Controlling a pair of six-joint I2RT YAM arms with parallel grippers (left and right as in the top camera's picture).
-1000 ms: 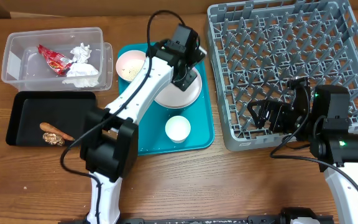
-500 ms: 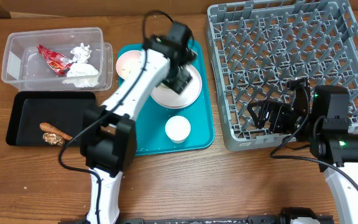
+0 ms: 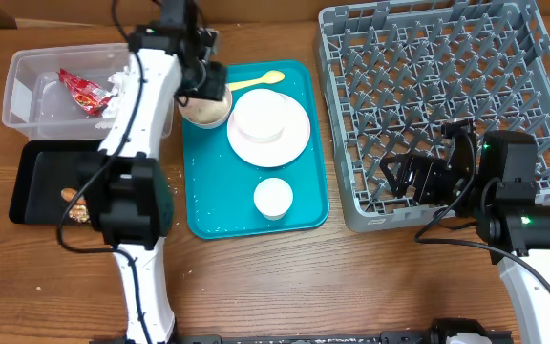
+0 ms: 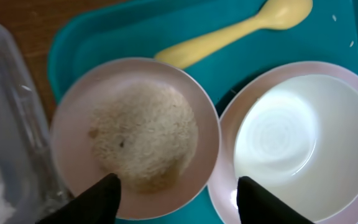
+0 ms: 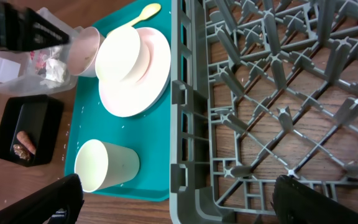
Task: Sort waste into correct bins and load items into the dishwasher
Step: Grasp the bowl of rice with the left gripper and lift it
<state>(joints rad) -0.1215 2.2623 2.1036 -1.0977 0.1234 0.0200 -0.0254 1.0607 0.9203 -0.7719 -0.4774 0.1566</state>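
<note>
Starting at the desk's far left corner, a clear plastic rectangular tub (image 3: 19,96) is seen holding a red crinkled wrapper (image 3: 82,89) and a crumpled white tissue (image 5: 56,70). Just nearer, along the left edge, a shallow black rectangular tray (image 3: 46,162) is found with a brown fried food piece (image 5: 25,138) and brownish scraps (image 5: 20,149) lying together in it.

A large teal tray (image 3: 304,205) is set mid-desk. On it are carried a white round plate (image 3: 294,143) with an empty white bowl (image 3: 261,117) stacked on it, a small white cup (image 3: 273,197) (mouth up, toward the near edge) and a pale yellow plastic spoon (image 3: 254,81). The spoon's long axis is laid almost parallel to the far edge, its scoop pointed toward the right edge and its handle toward the tub.

At the teal tray's far left corner a second white bowl (image 4: 135,134) is filled with loose rice (image 4: 145,137) (pale brown in the wrist view). The left gripper (image 4: 179,199) is held over this bowl with its fingers spread apart, and no contact can be made out.

A large square grey plastic dish rack (image 3: 428,57) is placed at the far right corner. The right gripper (image 5: 179,196) is held wide apart over the rack's near left rim.
</note>
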